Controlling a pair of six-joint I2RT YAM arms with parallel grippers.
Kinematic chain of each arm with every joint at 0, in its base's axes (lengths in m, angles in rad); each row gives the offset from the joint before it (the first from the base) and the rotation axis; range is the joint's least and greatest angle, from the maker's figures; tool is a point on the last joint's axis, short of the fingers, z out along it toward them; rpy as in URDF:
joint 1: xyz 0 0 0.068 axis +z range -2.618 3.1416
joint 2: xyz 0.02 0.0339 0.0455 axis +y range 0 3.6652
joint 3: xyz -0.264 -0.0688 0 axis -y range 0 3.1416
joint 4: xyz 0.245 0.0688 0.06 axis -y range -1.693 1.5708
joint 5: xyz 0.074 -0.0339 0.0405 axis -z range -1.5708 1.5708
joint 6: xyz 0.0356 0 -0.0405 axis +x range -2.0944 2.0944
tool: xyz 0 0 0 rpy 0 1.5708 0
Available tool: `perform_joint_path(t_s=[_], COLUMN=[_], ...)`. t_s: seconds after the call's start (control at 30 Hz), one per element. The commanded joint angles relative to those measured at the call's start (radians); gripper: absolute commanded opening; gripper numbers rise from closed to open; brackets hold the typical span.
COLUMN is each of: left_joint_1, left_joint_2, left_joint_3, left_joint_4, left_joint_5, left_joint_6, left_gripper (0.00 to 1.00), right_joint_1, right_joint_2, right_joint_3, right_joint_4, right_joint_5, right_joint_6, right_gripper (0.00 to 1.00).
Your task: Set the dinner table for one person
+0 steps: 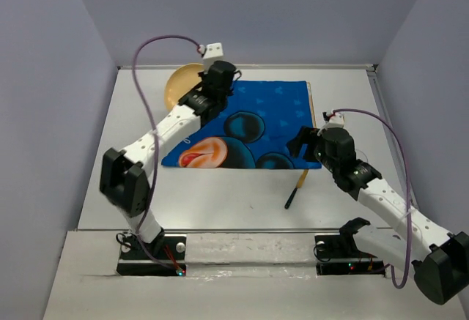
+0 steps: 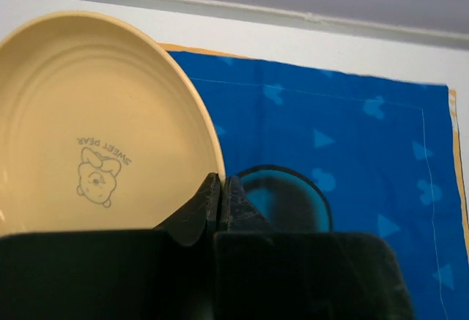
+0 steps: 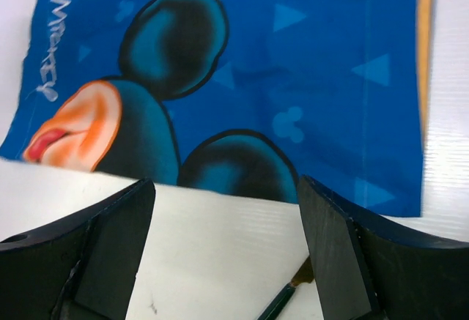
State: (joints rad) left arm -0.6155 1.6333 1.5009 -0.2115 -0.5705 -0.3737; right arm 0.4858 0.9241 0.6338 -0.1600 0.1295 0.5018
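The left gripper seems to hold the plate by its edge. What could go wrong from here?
1. The left gripper pinches only the thin rim of the plate with its fingertips; the plate may tilt or slip while held up.
2. The plate is held above the placemat corner; dragging it as it lands could wrinkle the cloth.
3. The open right gripper hangs over the placemat's near edge, near the dark-handled utensil; descending, it might catch the cloth.

My right tool (image 3: 226, 210) hangs with its jaws wide apart above the white counter (image 3: 205, 261). The blue Mickey placemat (image 3: 242, 64) lies flat just beyond my fingertips. A thin dark stick (image 3: 278, 303) with a brown end lies on the counter between them.
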Motion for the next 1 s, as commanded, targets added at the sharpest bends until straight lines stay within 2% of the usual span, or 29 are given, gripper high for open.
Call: perform_joint_path(t_s=[0.0,0.03,0.1,0.23,0.67,0.97], left_joint_1=[-0.116,-0.128,-0.145,-0.155,-0.19,-0.201], left_joint_2=[0.221,0.255,0.343,0.439,0.569,0.628], left_joint_3=[0.215,0.281,0.329,0.406,0.509,0.486], left_joint_4=[-0.115,-0.129,-0.155,-0.157,-0.167,-0.144], left_joint_5=[-0.045,-0.045,-0.013,0.04,0.055,0.087], left_joint_6=[0.117,0.128,0.128,0.116,0.142,0.122], left_gripper=[0.0,0.0,0.0,0.0,0.0,0.0], right_joint_1=[-0.027,-0.047,-0.114,-0.171,-0.181,-0.181], right_joint_2=[-0.034,-0.044,-0.062,-0.09,-0.062,-0.054], right_joint_3=[0.046,0.046,0.047,0.055,0.032,0.038], right_joint_4=[-0.053,-0.073,-0.087,-0.119,-0.125,-0.127], right_joint_5=[0.197,0.208,0.206,0.205,0.211,0.199], right_joint_6=[0.004,0.004,-0.002,-0.008,0.004,-0.016], right_gripper=[0.83,0.82,0.81,0.8,0.8,0.8])
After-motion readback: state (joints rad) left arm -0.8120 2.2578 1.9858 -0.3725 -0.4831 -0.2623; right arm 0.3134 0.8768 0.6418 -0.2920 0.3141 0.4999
